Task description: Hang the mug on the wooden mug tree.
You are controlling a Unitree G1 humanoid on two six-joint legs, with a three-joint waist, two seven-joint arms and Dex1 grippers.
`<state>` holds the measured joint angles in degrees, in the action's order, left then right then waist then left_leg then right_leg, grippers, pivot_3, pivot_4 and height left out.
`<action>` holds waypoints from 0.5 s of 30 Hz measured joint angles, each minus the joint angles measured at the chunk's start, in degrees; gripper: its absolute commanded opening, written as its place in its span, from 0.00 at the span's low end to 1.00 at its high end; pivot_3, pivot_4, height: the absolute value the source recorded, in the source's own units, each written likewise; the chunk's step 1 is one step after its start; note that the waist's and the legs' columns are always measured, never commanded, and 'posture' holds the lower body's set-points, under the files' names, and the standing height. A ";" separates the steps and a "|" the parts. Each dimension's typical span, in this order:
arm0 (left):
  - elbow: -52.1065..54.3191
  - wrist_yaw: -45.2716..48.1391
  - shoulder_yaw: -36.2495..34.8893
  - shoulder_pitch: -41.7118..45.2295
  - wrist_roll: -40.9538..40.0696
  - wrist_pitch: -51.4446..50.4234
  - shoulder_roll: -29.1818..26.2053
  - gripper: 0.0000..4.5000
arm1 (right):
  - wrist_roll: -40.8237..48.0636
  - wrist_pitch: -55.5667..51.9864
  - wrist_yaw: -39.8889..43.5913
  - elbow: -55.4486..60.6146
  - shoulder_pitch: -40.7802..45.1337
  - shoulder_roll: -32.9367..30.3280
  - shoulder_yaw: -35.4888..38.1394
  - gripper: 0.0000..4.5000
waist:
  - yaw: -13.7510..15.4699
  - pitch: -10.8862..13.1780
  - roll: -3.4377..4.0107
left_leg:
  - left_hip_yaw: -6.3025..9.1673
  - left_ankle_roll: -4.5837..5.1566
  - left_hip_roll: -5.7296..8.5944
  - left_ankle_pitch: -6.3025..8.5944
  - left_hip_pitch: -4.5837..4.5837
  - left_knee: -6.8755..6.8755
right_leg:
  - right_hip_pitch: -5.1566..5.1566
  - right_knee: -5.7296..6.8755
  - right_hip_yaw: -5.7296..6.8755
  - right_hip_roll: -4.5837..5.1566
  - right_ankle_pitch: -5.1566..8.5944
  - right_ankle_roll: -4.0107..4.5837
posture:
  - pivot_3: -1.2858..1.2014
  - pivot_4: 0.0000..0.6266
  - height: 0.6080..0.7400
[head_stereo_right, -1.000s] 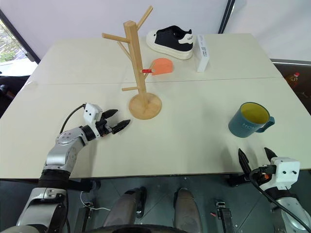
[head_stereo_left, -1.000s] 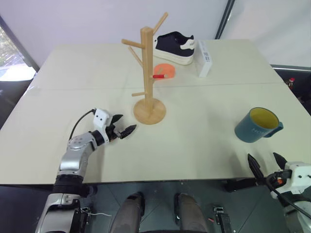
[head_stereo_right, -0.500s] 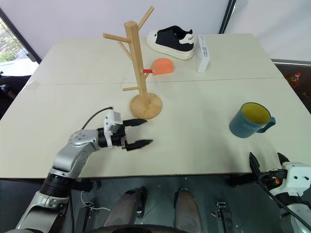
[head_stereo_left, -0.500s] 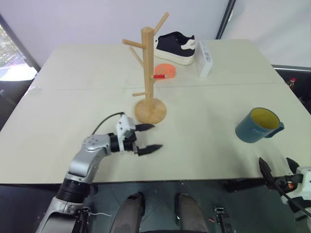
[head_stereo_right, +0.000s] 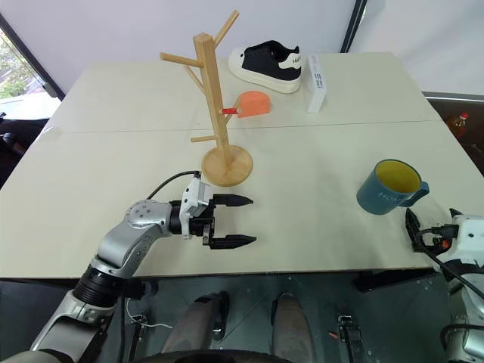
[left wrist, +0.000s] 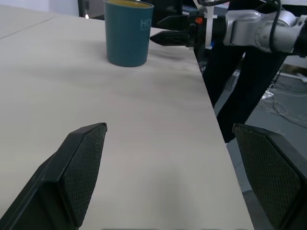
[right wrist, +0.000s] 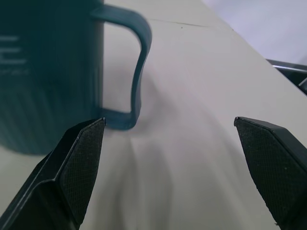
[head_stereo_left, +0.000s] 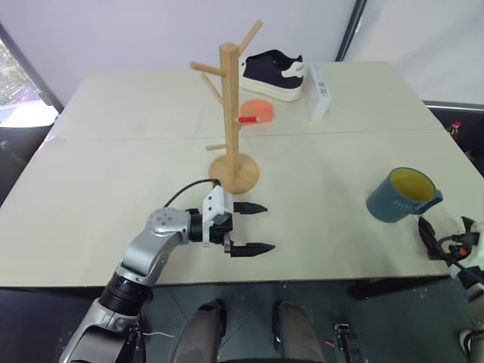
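Reaching in from the lower right of the frame, the right gripper (head_stereo_right: 429, 229) has its two fingers spread wide and empty, just short of the mug (head_stereo_right: 387, 187), whose loop handle (right wrist: 135, 72) stands close ahead of the fingers in the right wrist view. The mug sits upright at the right side of the counter (head_stereo_right: 302, 219), near its front right edge, handle turned to the right and slightly toward the robot. It looks like glazed ceramic, so likely rigid, fairly heavy for its size, slick under the pads and breakable if dropped; pinching the wall at the rim or the handle's upright bar seems the safest hold, leaving the loop free for a peg. Lower left of centre, the left gripper (head_stereo_left: 248, 227) hovers over the counter, fingers also spread and empty, pointing right toward the mug. Beyond it the mug tree (head_stereo_left: 231, 113) stands upper centre, well apart from the mug, its pegs angling up and outward. A bare stretch of counter lies between mug and tree, giving open room for the carry. Behind the tree sit a shoe (head_stereo_left: 272, 74), an orange object (head_stereo_left: 255, 110) and a white box (head_stereo_left: 318, 91), which crowd the far side only.
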<state>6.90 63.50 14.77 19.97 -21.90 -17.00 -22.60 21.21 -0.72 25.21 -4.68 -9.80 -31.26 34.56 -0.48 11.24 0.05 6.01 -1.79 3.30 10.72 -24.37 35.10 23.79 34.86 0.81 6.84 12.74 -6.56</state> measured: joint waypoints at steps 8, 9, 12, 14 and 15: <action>2.05 -0.86 -0.42 -1.08 -0.10 -0.01 -0.45 1.00 | -0.85 0.37 2.62 -7.91 6.21 -2.95 -2.06 0.99 | -0.17 0.00 0.00 | 0.00 0.00 -0.01 0.00 0.25 0.07 | -0.22 0.08 0.00 -0.02 0.10 -0.16 | 0.52 0.24 1.00; 2.22 -1.15 -0.43 -1.23 -0.10 -0.01 -0.43 1.00 | -0.88 0.40 3.04 -8.62 6.75 -3.06 -2.42 0.99 | -0.16 0.00 0.00 | 0.00 0.00 -0.01 0.00 0.26 0.07 | -0.22 0.08 0.00 -0.02 0.10 -0.16 | 0.52 0.24 1.00; 2.33 -1.72 -0.44 -1.25 -0.10 -0.01 -0.39 1.00 | -0.87 0.43 4.43 -10.77 8.62 -3.69 -3.06 0.99 | -0.12 0.00 0.00 | -0.02 0.01 -0.01 0.00 0.26 0.07 | -0.23 0.08 -0.01 -0.01 0.09 -0.15 | 0.52 0.24 1.00; 2.35 -1.94 -0.48 -1.27 -0.10 -0.01 -0.40 1.00 | -0.87 0.46 5.40 -12.11 9.93 -4.05 -3.40 0.99 | -0.15 0.00 -0.01 | -0.02 0.01 -0.01 0.00 0.26 0.07 | -0.23 0.08 -0.01 -0.02 0.08 -0.14 | 0.52 0.24 1.00; 2.38 -2.11 -0.48 -1.26 -0.10 -0.01 -0.40 1.00 | -0.85 0.46 6.04 -13.00 10.67 -4.33 -3.79 0.94 | -0.17 0.00 0.00 | -0.02 0.01 -0.01 0.00 0.27 0.07 | -0.23 0.08 -0.01 -0.02 0.08 -0.14 | 0.52 0.24 1.00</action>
<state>9.28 61.39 14.29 18.71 -22.00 -17.01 -23.00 20.36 -0.26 31.25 -17.68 0.87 -35.58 30.78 -0.65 11.24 0.05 5.99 -1.79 3.30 10.71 -24.10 35.17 23.56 34.94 0.80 6.82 12.82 -6.69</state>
